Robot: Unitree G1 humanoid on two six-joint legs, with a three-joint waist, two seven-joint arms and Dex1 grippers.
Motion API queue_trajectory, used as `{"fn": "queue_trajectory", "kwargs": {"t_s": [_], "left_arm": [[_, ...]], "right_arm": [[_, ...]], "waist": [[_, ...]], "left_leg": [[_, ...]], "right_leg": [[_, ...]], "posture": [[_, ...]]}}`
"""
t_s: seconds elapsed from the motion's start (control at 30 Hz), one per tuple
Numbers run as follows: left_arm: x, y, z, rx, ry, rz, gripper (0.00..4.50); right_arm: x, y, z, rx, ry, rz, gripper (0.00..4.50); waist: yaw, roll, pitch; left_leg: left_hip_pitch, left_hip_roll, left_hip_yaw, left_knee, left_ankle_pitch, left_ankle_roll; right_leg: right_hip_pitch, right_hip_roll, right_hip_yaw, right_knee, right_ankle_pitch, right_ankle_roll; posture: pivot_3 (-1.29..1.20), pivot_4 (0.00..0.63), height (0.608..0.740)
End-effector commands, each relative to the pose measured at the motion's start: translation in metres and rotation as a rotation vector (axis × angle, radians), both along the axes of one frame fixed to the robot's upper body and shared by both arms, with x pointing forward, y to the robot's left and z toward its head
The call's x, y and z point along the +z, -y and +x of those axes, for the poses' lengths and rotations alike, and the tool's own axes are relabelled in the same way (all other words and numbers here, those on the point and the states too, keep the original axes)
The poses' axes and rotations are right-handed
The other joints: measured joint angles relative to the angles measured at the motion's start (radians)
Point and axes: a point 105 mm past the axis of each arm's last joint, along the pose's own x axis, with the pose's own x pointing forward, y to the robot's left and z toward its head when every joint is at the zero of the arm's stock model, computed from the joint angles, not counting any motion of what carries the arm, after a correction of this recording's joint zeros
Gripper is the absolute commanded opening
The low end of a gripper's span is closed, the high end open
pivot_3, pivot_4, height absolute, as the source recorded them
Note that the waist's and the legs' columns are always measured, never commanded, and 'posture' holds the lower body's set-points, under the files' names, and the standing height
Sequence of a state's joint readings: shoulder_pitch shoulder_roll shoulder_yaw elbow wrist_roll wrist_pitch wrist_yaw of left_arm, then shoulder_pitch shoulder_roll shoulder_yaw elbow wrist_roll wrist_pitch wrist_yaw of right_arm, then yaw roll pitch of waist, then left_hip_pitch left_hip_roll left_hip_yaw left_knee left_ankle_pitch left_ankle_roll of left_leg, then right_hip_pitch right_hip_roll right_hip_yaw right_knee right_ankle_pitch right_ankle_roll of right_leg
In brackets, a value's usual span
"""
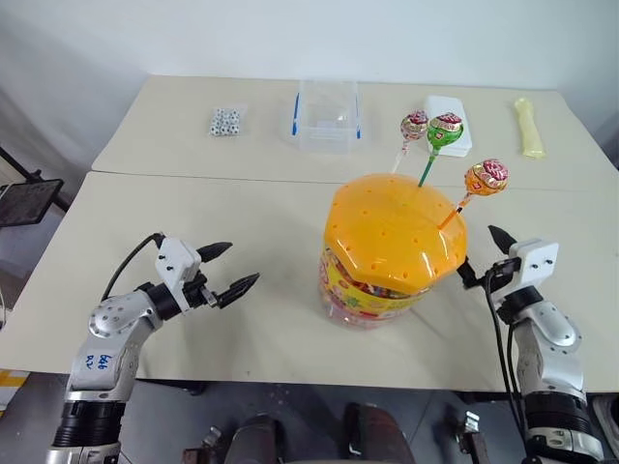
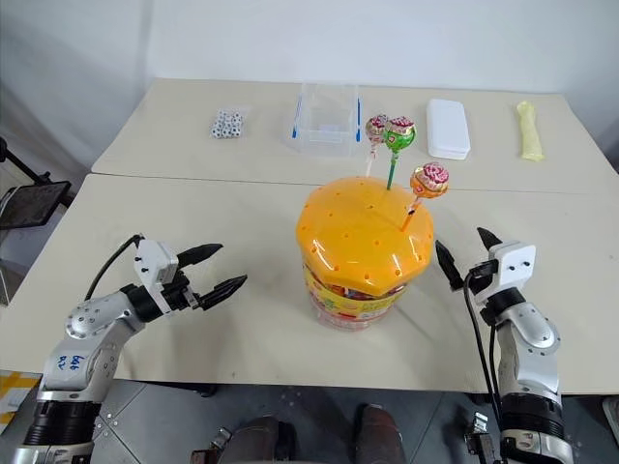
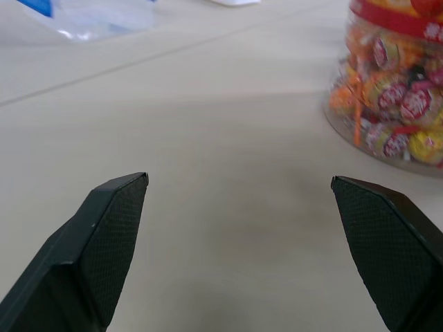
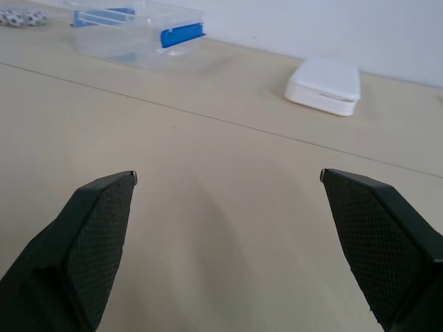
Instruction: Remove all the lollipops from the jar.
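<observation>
Two grippers hover over the near table with the jar (image 1: 392, 253) between them. At far left, the left gripper (image 1: 224, 270) is released, fingers spread wide and empty, well apart from the jar. The jar's domed orange lid (image 1: 392, 230) carries three lollipops standing in its holes: pink-red (image 1: 415, 125), green (image 1: 445, 130), then orange (image 1: 486, 177). Just right of the jar, the right gripper (image 2: 464, 251) is also spread wide, grasping nothing.
</observation>
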State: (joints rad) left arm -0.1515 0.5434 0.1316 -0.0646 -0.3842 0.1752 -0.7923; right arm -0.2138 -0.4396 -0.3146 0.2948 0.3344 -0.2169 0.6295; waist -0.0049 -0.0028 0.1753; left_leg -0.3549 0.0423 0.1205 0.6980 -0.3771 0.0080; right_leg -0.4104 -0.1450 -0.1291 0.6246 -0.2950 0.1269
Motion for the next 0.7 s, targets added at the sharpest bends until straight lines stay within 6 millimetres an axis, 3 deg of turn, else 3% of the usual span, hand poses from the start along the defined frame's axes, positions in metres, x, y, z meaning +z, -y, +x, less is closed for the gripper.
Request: {"fn": "queue_trajectory", "kwargs": {"t_s": [0.03, 0.2, 0.37, 0.53, 0.63, 0.7], "left_arm": [[0.007, 0.003, 0.002, -0.044, 0.032, 0.01, 4.5], [0.029, 0.001, 0.005, -0.134, 0.039, -0.102, 4.5], [0.055, -0.014, 0.017, -0.208, 0.051, -0.192, 4.5], [0.076, -0.024, 0.023, -0.274, 0.026, -0.252, 4.5], [0.089, -0.021, 0.016, -0.395, -0.048, -0.296, 4.5], [0.115, -0.014, 0.021, -0.437, 0.01, -0.356, 4.5]], "right_arm": [[0.016, 0.002, -0.004, 0.016, 0.053, -0.021, 4.46], [0.036, -0.002, -0.028, 0.152, 0.092, 0.036, 4.46], [0.078, 0.012, -0.074, 0.25, 0.15, 0.132, 4.46], [0.115, 0.02, -0.114, 0.269, 0.184, 0.078, 4.46], [0.131, 0.009, -0.145, 0.311, 0.177, 0.032, 4.46], [0.14, -0.002, -0.158, 0.356, 0.173, 0.024, 4.46]], "waist": [[0.0, 0.0, 0.0], [0.006, 0.0, 0.0], [0.012, 0.0, 0.0], [0.011, 0.0, 0.0], [0.016, 0.0, 0.0], [0.02, -0.002, 0.001]], "left_leg": [[0.0, 0.0, 0.0, 0.0, 0.0, 0.0], [-0.001, 0.0, 0.0, 0.0, 0.0, 0.0], [-0.002, -0.001, 0.0, 0.001, 0.0, 0.0], [-0.002, -0.001, 0.0, 0.001, 0.0, 0.0], [-0.002, -0.001, 0.0, -0.001, 0.0, 0.0], [-0.002, 0.0, 0.001, -0.001, 0.0, 0.0]], "right_leg": [[0.0, 0.0, 0.0, 0.0, 0.0, 0.0], [0.0, 0.0, -0.001, 0.0, 0.0, 0.0], [0.001, 0.0, -0.004, -0.001, 0.0, 0.0], [0.002, 0.001, -0.003, -0.003, 0.0, 0.0], [0.001, 0.001, -0.004, -0.003, 0.0, 0.0], [0.001, 0.002, -0.004, -0.003, 0.0, 0.0]], "posture": [[0.0, 0.15, 0.74], [0.0, 0.15, 0.74], [0.0, 0.15, 0.74], [0.0, 0.15, 0.74], [0.0, 0.15, 0.74], [0.0, 0.15, 0.74]]}}
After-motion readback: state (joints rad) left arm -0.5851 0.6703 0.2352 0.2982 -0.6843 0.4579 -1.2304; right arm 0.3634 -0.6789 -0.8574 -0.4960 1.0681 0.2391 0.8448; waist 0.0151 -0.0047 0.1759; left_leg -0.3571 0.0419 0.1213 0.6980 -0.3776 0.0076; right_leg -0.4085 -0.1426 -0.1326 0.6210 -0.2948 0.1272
